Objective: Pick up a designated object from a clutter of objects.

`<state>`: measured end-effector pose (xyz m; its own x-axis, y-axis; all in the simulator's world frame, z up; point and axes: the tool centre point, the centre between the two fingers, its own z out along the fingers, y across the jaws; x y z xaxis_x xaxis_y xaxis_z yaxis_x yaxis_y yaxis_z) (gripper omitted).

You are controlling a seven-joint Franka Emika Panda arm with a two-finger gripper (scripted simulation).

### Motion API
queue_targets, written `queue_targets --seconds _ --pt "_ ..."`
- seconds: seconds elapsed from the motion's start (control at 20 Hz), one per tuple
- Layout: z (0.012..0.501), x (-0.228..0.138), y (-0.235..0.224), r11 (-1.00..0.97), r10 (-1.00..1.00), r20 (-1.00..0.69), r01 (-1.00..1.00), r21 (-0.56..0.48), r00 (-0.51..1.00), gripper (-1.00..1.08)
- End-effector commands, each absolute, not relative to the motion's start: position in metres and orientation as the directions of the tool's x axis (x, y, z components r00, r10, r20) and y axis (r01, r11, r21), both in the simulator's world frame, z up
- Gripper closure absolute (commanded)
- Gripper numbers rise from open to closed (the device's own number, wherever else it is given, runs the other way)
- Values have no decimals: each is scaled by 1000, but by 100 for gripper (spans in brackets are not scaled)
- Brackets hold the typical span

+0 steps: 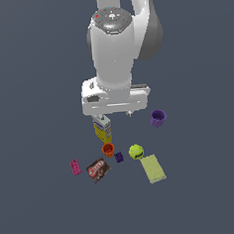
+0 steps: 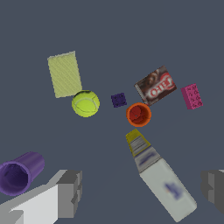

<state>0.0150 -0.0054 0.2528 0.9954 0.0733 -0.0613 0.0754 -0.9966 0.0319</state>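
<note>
**Purple block lies free in the clutter**

Block (image 2: 118, 99), tiny and dark purple, sits on the floor between the orange cup (image 2: 138, 114) and the tennis ball (image 2: 85, 103). The gripper (image 2: 140, 192) hangs just above the carton (image 2: 159, 176), fingers (image 2: 70, 192) spread wide, holding nothing.

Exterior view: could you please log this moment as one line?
gripper: open, empty | above carton | purple block: untouched, between orange cup and ball

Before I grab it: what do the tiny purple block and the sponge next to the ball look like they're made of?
Tiny purple block: looks like hard moulded plastic, matte, with a studded top, though it is small.
Sponge: looks like soft foam, with a dull, speckled yellow-green face and no shine.
Both are simulator renders, so this is a guess.
</note>
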Motion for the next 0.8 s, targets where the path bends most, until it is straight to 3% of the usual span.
queue_targets --seconds 0.0,0.75 --pt "236 24 -5 -994 102 -57 104 28 993 -92" --pt "106 72 -5 -953 302 -13 302 4 953 -92"
